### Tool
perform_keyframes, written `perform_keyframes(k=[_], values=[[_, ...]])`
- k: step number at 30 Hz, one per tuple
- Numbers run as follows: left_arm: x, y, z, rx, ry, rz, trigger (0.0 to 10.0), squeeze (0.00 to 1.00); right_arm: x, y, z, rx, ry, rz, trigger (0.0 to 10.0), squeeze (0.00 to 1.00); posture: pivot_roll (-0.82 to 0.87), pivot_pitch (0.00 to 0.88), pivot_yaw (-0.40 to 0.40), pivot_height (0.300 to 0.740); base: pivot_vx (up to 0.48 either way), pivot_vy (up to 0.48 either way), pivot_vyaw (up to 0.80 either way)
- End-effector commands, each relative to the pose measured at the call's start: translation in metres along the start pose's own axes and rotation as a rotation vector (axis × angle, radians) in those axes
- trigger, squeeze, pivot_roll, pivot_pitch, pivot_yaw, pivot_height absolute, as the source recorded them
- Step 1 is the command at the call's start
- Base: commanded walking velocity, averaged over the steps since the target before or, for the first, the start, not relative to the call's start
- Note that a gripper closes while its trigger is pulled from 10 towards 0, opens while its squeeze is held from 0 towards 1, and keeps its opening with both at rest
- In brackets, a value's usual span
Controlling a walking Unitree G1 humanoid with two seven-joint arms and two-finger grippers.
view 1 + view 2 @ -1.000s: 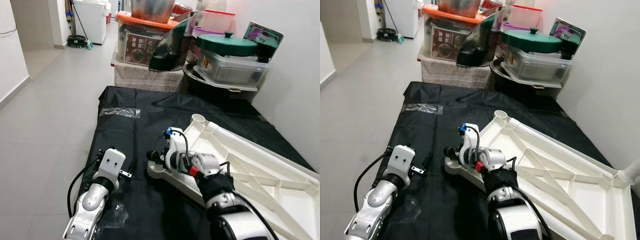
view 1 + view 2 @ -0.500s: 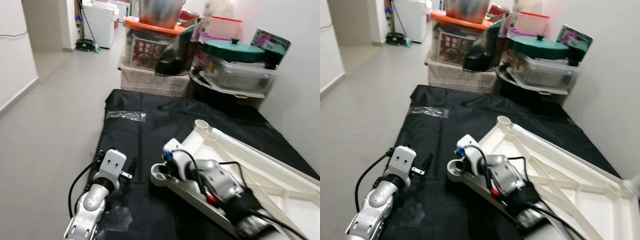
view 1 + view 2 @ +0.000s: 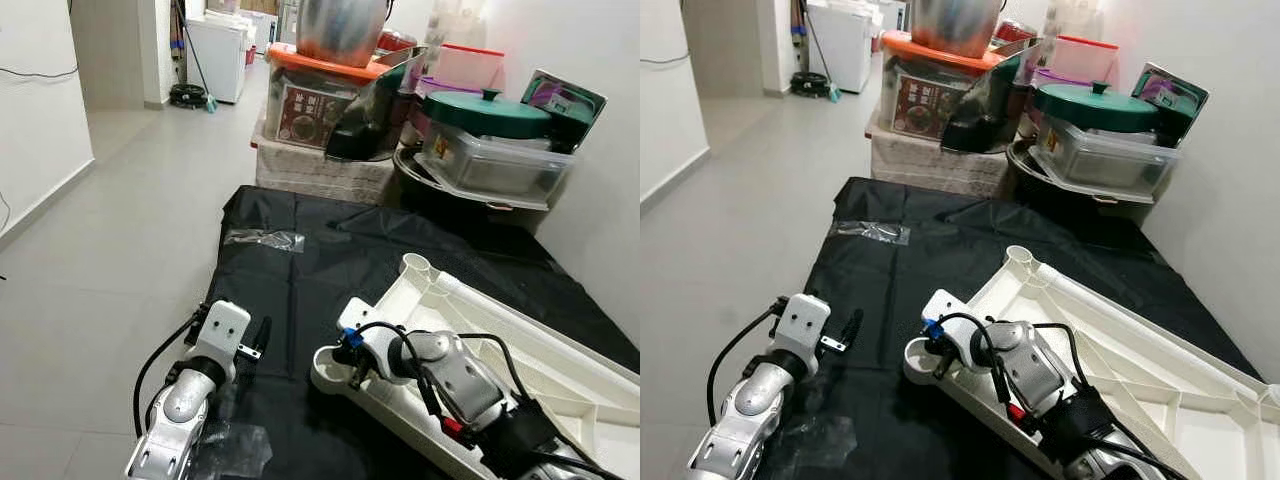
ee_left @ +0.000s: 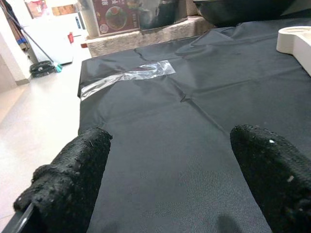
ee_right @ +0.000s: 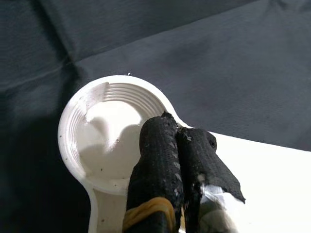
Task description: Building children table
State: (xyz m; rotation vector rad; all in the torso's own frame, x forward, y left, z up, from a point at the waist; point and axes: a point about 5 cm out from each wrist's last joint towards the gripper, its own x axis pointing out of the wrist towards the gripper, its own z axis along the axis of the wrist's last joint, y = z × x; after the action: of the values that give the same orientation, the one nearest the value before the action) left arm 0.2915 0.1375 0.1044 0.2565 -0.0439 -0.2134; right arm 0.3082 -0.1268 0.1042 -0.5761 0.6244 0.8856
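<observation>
- Left eye view: white tabletop (image 3: 560,370) upside down on the black sheet (image 3: 300,290), ribs up, round leg socket (image 3: 330,366) at its near corner. Right gripper (image 3: 352,372) right at that socket, reaching in from the tabletop side. Left gripper (image 3: 262,333) over bare sheet, well apart from the socket, on the side away from the tabletop. Clear plastic bag (image 3: 264,239) flat on the sheet beyond the left gripper. Stacked boxes (image 3: 330,110) and a green-lidded tub (image 3: 485,140) past the sheet's far edge.
- Right eye view: same layout; socket (image 3: 922,361) just beside the right gripper (image 3: 938,364), second socket (image 3: 1021,258) at the tabletop's far corner.
- Left wrist view: two fingers (image 4: 73,179) spread wide, released, nothing between them but sheet (image 4: 184,131); a tabletop corner (image 4: 295,39) off to one side, bag (image 4: 127,77) ahead.
- Right wrist view: fingers (image 5: 160,160) clenched together, gripping the rim wall between them, tips over the threaded socket's rim (image 5: 73,121), resting at its edge; sheet (image 5: 233,77) around it.
</observation>
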Motion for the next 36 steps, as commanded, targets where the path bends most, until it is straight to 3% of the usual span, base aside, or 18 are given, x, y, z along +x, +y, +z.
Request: perform_keyframes(k=[1,2,3,7,9,12,14,17,24,26,27,29,30,36], values=[[0.001,-0.004,-0.001,0.001,0.010,-0.014,10.0,0.00,0.020,0.049,-0.061,0.089,0.250,0.252,0.0,0.00,0.07,0.000,-0.158,0.740,0.000,0.000,0.00],[0.001,-0.004,-0.001,0.001,0.011,-0.014,10.0,0.00,0.018,0.050,-0.061,0.079,0.254,0.265,0.0,0.00,0.07,0.000,-0.158,0.740,0.000,0.000,0.00],[0.001,-0.004,-0.002,0.002,0.013,-0.013,10.0,0.00,0.017,0.049,-0.062,0.073,0.260,0.274,10.0,0.00,0.07,0.000,-0.159,0.740,0.000,0.000,0.00],[0.000,-0.004,-0.002,0.003,0.015,-0.012,10.0,0.00,0.015,0.047,-0.063,0.060,0.261,0.268,10.0,0.00,0.07,0.000,-0.159,0.740,0.000,0.000,0.00],[0.000,-0.005,-0.002,0.004,0.015,-0.016,10.0,0.00,0.007,0.046,-0.056,-0.048,0.180,0.320,10.0,0.00,0.07,0.000,-0.157,0.740,0.000,0.000,0.00],[0.000,-0.005,-0.002,0.005,0.015,-0.018,10.0,0.00,0.000,0.049,-0.053,-0.118,0.141,0.362,10.0,0.00,0.07,0.000,-0.156,0.740,0.000,0.000,0.00],[0.000,-0.005,-0.002,0.006,0.015,-0.018,10.0,0.00,-0.010,0.052,-0.054,-0.183,0.127,0.413,10.0,0.00,0.07,0.000,-0.156,0.740,0.000,0.000,0.00],[-0.001,-0.004,-0.003,0.008,0.017,-0.015,10.0,0.00,-0.037,0.056,-0.058,-0.287,0.135,0.519,10.0,0.00,0.07,0.000,-0.154,0.740,0.000,0.000,0.00],[-0.001,-0.005,-0.004,0.012,0.020,-0.023,10.0,0.00,-0.060,0.057,-0.064,-0.265,0.146,0.581,10.0,0.00,0.07,0.000,-0.145,0.740,0.000,0.000,0.00],[-0.001,-0.005,-0.004,0.013,0.020,-0.023,10.0,0.00,-0.061,0.056,-0.063,-0.261,0.140,0.579,10.0,0.00,0.07,0.000,-0.145,0.740,0.000,0.000,0.00],[-0.001,-0.005,-0.004,0.014,0.021,-0.023,10.0,0.00,-0.057,0.052,-0.062,-0.252,0.130,0.539,10.0,0.08,0.07,0.000,-0.145,0.740,0.000,0.000,0.00],[-0.001,-0.005,-0.004,0.015,0.022,-0.023,10.0,0.00,-0.055,0.048,-0.061,-0.246,0.124,0.511,10.0,0.08,0.07,0.000,-0.145,0.740,0.000,0.000,0.00],[0.000,-0.004,-0.004,0.017,0.022,-0.022,10.0,0.00,-0.046,0.039,-0.053,-0.209,0.067,0.414,10.0,1.00,0.07,0.000,-0.140,0.740,0.000,0.000,0.00],[0.000,-0.002,-0.003,0.020,0.021,-0.016,10.0,0.00,-0.046,0.022,-0.023,-0.114,-0.077,0.312,10.0,1.00,0.07,0.000,-0.141,0.740,0.000,0.000,0.00]])
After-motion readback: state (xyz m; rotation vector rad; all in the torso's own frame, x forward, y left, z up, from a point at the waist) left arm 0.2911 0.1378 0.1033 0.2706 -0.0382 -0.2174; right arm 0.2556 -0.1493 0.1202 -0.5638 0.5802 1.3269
